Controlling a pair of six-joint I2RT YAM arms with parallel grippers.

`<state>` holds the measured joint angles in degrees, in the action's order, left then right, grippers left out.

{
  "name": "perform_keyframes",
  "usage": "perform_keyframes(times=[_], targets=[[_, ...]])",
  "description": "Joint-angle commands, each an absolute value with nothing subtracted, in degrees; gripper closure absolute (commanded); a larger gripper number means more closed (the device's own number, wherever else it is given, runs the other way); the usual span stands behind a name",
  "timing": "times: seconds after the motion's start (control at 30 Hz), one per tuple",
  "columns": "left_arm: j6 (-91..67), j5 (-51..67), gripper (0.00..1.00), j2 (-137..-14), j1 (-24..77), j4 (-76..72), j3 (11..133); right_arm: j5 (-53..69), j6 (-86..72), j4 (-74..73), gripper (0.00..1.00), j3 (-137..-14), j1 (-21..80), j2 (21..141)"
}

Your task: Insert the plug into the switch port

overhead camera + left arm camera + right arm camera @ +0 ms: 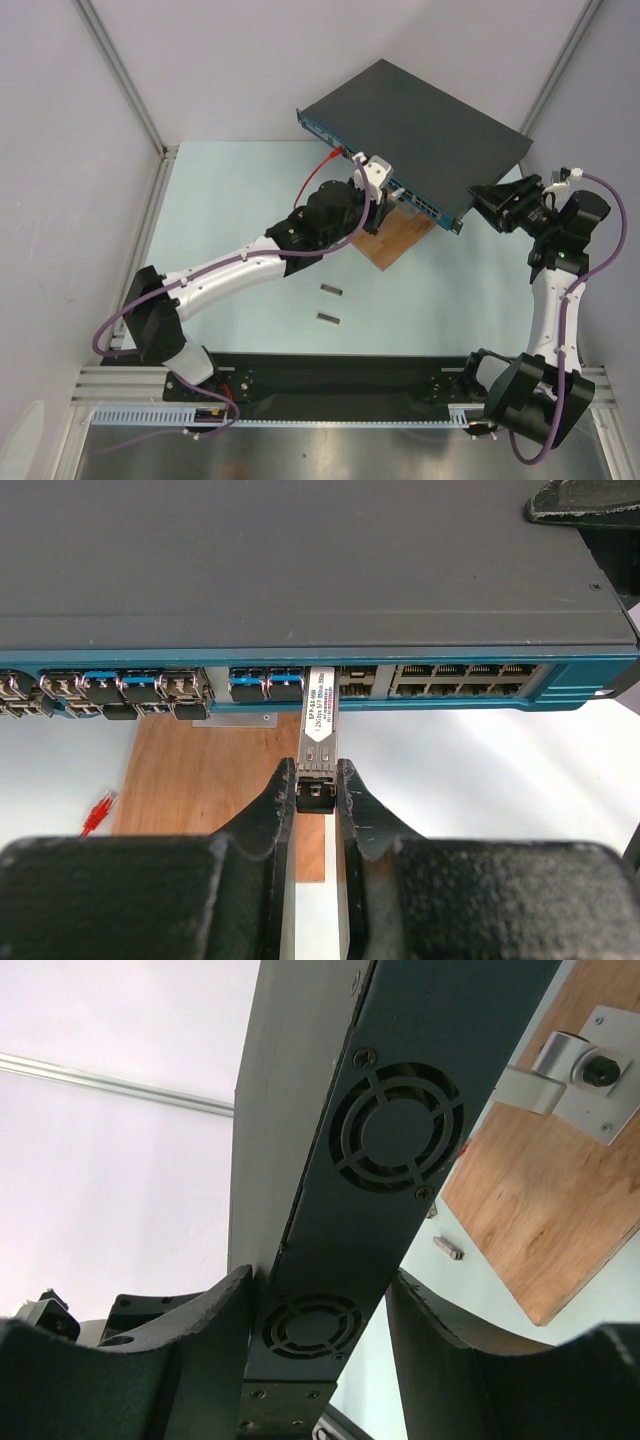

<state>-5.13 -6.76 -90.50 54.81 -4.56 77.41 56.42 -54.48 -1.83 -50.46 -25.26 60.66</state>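
Print on the plug's (318,755) white label (319,705) is too small to read, and how deep its tip sits in the switch (300,560) cannot be told. The switch runs off the left wrist view's left edge. From above it hides much of the wooden board (395,240). Two small dark pieces (330,290) on the desk (240,200) defy naming.
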Motion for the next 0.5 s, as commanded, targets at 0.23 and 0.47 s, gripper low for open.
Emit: perform_keyframes(times=[0.23,0.47], targets=[[-3.6,-8.7,1.00,-90.9,54.9,-10.7,80.7,57.2,-52.4,-1.0,1.00,-49.6,-23.5,61.3],[-2.5,-9.7,1.00,-89.8,55.5,-11.2,79.7,57.0,-51.9,-1.3,1.00,-49.6,-23.4,61.4]])
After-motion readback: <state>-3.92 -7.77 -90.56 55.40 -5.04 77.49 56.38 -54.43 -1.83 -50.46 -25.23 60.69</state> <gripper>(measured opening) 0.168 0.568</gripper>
